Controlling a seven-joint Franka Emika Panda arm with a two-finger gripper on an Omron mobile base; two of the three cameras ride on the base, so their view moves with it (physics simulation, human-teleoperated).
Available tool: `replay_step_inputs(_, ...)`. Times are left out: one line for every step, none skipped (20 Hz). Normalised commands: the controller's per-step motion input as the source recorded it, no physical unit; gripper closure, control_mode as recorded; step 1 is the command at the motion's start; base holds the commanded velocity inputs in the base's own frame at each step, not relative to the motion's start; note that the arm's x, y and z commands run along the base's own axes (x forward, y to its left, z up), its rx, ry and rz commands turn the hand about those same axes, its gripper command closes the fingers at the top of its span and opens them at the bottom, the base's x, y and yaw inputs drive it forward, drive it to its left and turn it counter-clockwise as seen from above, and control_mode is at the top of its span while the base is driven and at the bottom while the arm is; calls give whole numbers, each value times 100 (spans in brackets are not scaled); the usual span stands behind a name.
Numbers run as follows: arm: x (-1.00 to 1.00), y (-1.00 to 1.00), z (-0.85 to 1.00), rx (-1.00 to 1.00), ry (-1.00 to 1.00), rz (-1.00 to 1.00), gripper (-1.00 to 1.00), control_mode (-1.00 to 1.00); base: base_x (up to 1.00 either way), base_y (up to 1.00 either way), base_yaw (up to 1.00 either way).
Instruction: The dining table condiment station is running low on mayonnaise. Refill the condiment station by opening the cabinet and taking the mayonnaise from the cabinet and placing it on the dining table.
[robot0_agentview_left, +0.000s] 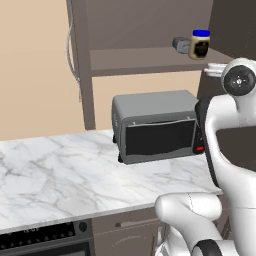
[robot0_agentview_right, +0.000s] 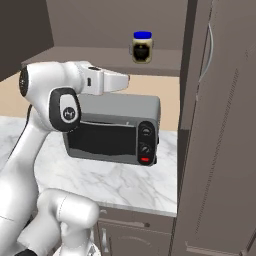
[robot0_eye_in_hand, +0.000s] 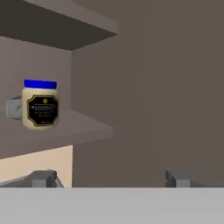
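Note:
The mayonnaise (robot0_agentview_left: 199, 44) (robot0_agentview_right: 142, 47) (robot0_eye_in_hand: 40, 105) is a cream jar with a blue lid and a dark label, standing upright on the bottom board of the cabinet (robot0_agentview_left: 145, 57) (robot0_agentview_right: 100, 55). Both cabinet doors are swung open, the right door (robot0_agentview_right: 220, 130) with its curved silver handle (robot0_agentview_right: 212, 50) and the left door (robot0_agentview_left: 80, 65). My gripper (robot0_eye_in_hand: 110, 179) is open, its fingertips (robot0_eye_in_hand: 43, 178) far apart with nothing between them. It hovers in front of the cabinet, away from the jar, which sits up and to the left in the hand view. The dining table is out of view.
A small grey object (robot0_agentview_left: 181, 45) (robot0_eye_in_hand: 13, 108) lies just behind the jar. A grey toaster oven (robot0_agentview_left: 155, 127) (robot0_agentview_right: 115, 130) stands on the marble counter (robot0_agentview_left: 60, 175) under the cabinet. An inner shelf (robot0_eye_in_hand: 65, 22) spans the cabinet above the jar. An oven panel (robot0_agentview_left: 45, 235) shows below the counter.

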Motion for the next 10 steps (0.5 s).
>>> replay_step_inputs(-20,26,63,19,-7,15,-100,-100,0,0,0)
replay_step_inputs(-10,29,61,18,-7,13,-100,-100,0,0,0)
replay_step_inputs(0,32,45,6,-8,5,-100,-100,0,0,0)
replay_step_inputs(0,27,47,1,-3,0,-100,-100,0,0,0)
replay_step_inputs(0,24,30,1,0,0,-100,-100,0,0,0)
replay_step_inputs(0,14,14,0,0,0,-100,-100,0,0,0)
replay_step_inputs(0,11,0,0,0,0,-100,-100,0,0,0)
replay_step_inputs(0,6,0,0,0,0,-100,-100,0,0,0)
replay_step_inputs(-4,2,0,0,0,0,-100,-100,0,0,0)
replay_step_inputs(0,0,0,0,0,0,-100,-100,0,0,0)
